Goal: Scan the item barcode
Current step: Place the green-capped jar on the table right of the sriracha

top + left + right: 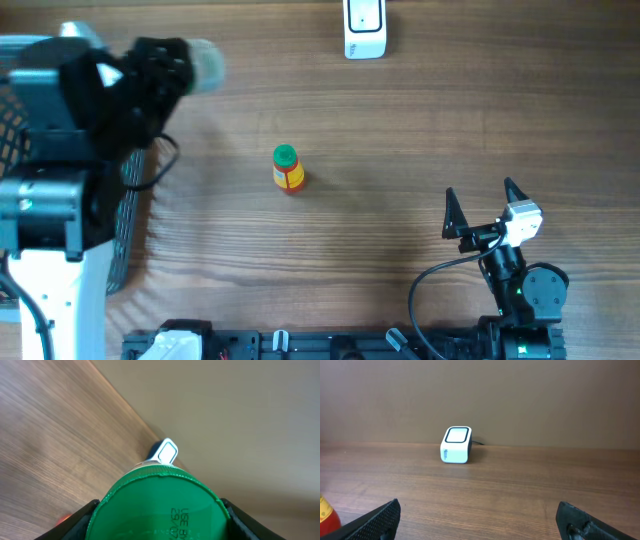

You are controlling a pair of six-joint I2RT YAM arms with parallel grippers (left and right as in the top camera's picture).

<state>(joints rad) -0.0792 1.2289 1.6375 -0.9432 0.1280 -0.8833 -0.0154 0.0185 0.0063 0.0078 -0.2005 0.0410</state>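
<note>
Though smooth, round green plastic lid

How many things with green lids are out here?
2. A small bottle stands mid-table. A green-lidded jar is held in the left gripper. More may be hidden in the basket under that arm.

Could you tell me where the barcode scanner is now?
In the overhead view, the barcode scanner stands at the far edge of the table, slightly right, beyond the green-capped bottle.
</note>
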